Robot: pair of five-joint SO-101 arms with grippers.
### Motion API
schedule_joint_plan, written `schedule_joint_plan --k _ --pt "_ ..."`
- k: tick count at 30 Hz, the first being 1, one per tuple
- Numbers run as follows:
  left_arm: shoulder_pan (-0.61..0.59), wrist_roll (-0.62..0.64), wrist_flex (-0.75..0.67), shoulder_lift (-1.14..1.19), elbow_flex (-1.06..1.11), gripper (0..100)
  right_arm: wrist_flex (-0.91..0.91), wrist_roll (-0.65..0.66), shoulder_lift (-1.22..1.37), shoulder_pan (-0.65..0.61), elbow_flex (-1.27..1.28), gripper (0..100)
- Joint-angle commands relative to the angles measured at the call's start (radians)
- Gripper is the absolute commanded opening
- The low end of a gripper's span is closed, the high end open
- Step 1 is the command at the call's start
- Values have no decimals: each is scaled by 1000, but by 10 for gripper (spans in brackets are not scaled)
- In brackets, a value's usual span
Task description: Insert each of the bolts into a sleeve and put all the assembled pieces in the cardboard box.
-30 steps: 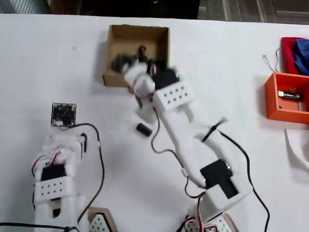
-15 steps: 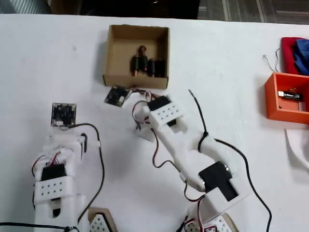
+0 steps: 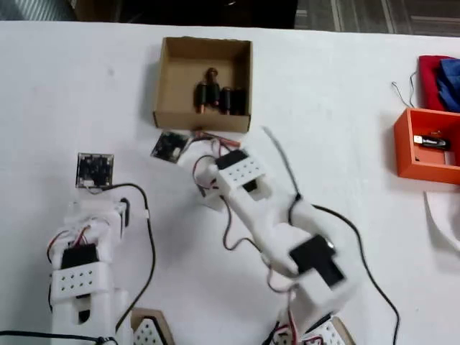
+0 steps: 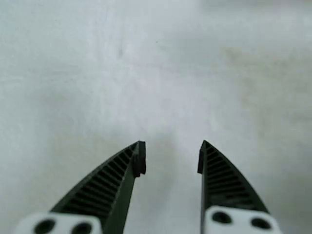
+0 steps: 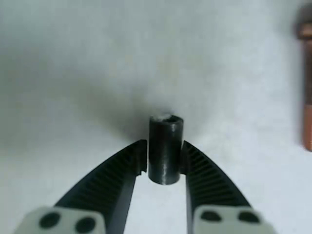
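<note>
My right gripper (image 5: 164, 158) pinches the black sleeve (image 5: 165, 146) shallowly on the table (image 5: 73, 73), the copper bolt (image 5: 306, 83) lying nearby; I reckon so slight a hold could let the sleeve slip or twist when lifted.

Smooth sleeve (image 5: 165, 151), faint sheen; bolt (image 5: 307, 83) coppery metal; cardboard box (image 3: 171, 86) matt, papery; table (image 3: 359, 86) smooth, matt.

The left arm (image 3: 79, 266) sits folded back at the near left, wrist pointing forward. The left gripper (image 4: 170, 158) has its 2 jaws parted, a clear gap between the tips. The right arm (image 3: 277, 230) stretches diagonally forward and to the left, wrist tipped down. The right gripper (image 5: 165, 158) has its 2 jaws pressed against either side of a black sleeve (image 5: 165, 148).
</note>
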Motion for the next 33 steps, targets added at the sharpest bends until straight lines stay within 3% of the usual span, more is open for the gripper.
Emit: schedule_joint_plan --k 1,15,19,24,29,33 --pt "9 -6 -18 -2 -5 196 1 -57 21 1 -38 109" --pt "9 -6 -18 -2 -5 196 47 -104 33 -1 -103 108" --pt "9 -6 -18 -2 -5 196 44 -103 33 -5 -101 12" --pt "9 -6 -18 -2 -5 196 45 -103 15 4 -110 21" --pt "9 -6 -18 -2 -5 196 68 -110 -108 53 -132 21" --pt "9 -6 -18 -2 -5 196 189 -114 -286 99 -132 21"
